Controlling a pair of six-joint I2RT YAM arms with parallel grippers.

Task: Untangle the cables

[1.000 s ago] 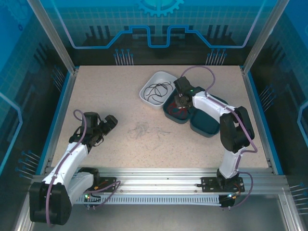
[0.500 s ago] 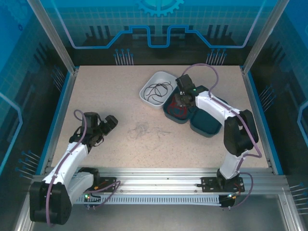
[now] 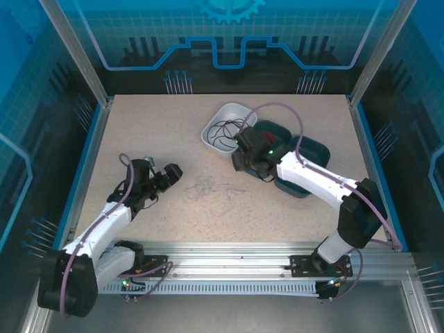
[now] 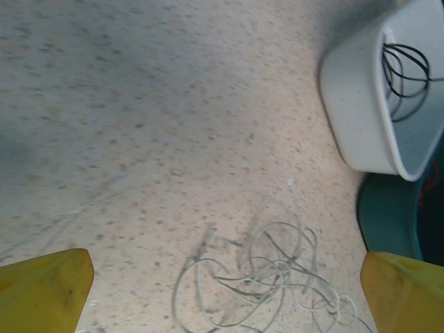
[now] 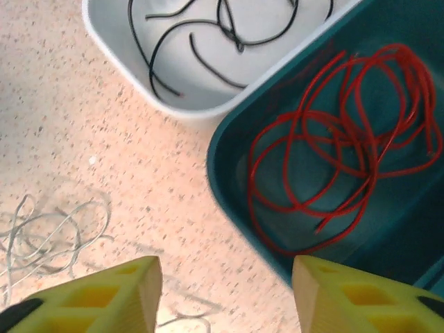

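Since the earlier frame, the right arm has swung off the teal tray toward the near left, and the left arm has reached slightly further toward the centre of the surface [image 3: 139,125].

1. Right claw [image 5: 223,277]: fingers apart, nothing between them. It hangs above the near left corner of the teal tray [image 5: 220,173], close to the white tray [image 5: 173,104].
2. Left claw [image 4: 225,277]: fingers spread wide, holding nothing. It points at the white cable from the left side.

Cable positions:
- Red cable [image 5: 347,139]: lies in loose overlapping loops inside the teal tray.
- Black cable [image 5: 239,45]: lies coiled inside the white tray, which stands just beside the teal tray on its far left side.
- White cable [image 4: 270,270]: lies as a loose tangle of loops directly on the surface, near both trays and in neither, between the two claws in the top view.

A second teal tray [image 3: 305,182] sits to the right of the first; the right arm crosses over it.
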